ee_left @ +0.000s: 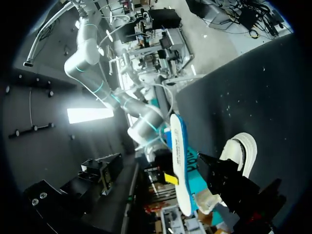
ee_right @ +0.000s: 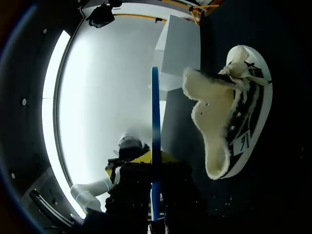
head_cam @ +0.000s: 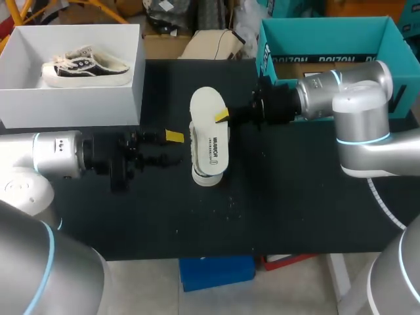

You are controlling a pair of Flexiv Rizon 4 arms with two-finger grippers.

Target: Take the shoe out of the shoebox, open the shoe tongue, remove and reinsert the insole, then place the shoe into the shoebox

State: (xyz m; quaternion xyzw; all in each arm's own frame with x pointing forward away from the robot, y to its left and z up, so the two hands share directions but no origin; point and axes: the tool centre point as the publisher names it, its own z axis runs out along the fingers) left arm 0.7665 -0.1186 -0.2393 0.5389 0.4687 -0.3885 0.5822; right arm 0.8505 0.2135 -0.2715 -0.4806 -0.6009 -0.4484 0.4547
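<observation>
While the right claw pinches the insole, the shoe sits on the counter.
Left claw open just beside it, tongue flopped out.

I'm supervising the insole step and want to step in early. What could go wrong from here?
1. The right gripper pinches the insole only by one edge above the sneaker; it may twist or slip from the jaws when pushed in.
2. The sneaker lies on the table; I cannot tell whether the left gripper beside it steadies it, so it may slide.
3. The fleecy lining could catch and fold the insole.
</observation>
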